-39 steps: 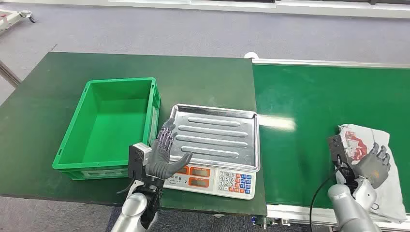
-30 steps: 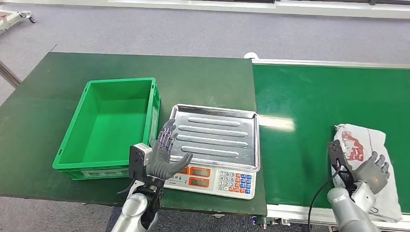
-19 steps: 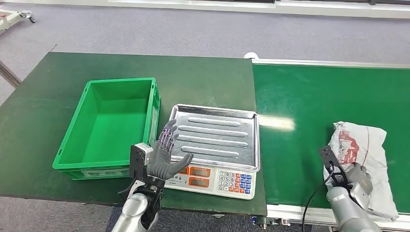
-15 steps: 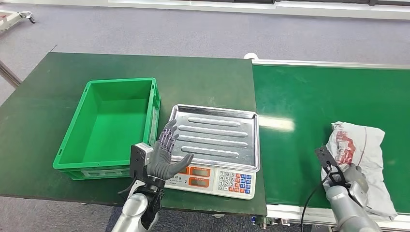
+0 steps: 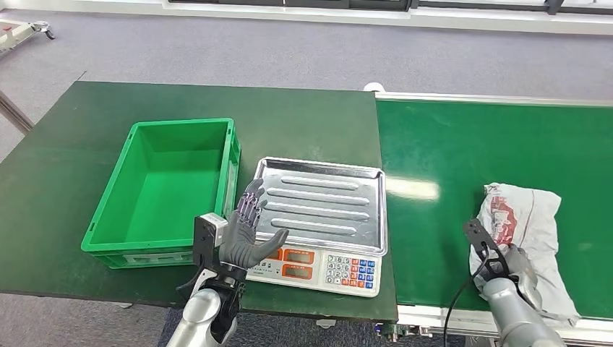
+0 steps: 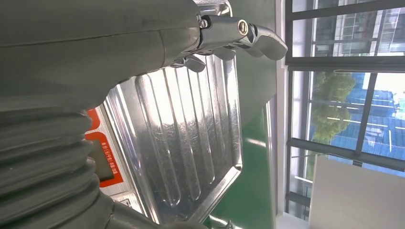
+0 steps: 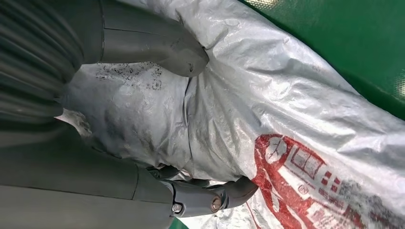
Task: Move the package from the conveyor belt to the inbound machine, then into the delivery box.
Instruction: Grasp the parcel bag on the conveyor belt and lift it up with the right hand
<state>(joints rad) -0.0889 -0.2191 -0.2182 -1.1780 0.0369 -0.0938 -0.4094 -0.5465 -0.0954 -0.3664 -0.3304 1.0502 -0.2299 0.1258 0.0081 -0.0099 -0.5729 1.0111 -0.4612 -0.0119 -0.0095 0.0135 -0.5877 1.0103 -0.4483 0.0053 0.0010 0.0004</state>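
We see the right hand [image 5: 515, 264] with fingers [image 7: 210, 200] and thumb closing around the package [image 5: 524, 220], not lifted off the conveyor belt [image 5: 463, 144]. Left hand [image 5: 242, 235] released, fingers spread, over the scale [image 5: 325, 206]. Scale and green box [image 5: 170, 181] steps remain.

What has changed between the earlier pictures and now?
The package moved left along the conveyor belt. The right hand turned and closed around its near edge, and now grips it. The left hand, scale and green box stayed.
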